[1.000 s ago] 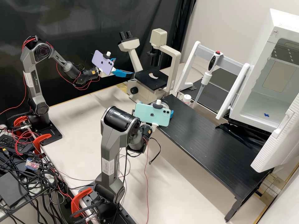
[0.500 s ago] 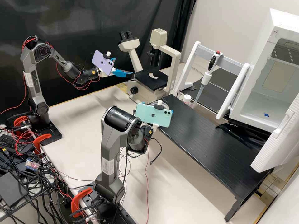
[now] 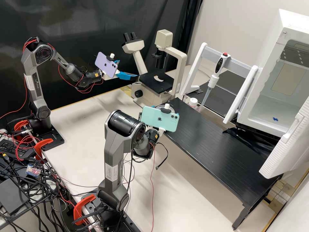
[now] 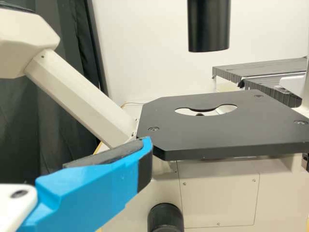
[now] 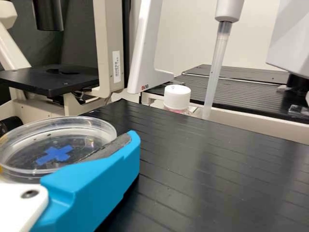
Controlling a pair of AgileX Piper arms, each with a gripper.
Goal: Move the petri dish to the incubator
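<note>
Clear plastic petri dish: likely light, stiff, slick. Right pincer drawn in around its sides; best held there, gently. Left pincer spread, empty.

A black curtain hangs next to a pale wall behind a pale tabletop.

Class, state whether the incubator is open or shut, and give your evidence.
The incubator is open: its door stands swung out, baring a blue cross inside.

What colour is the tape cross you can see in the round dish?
It's blue. The tape cross shows best in the right wrist view.
</note>
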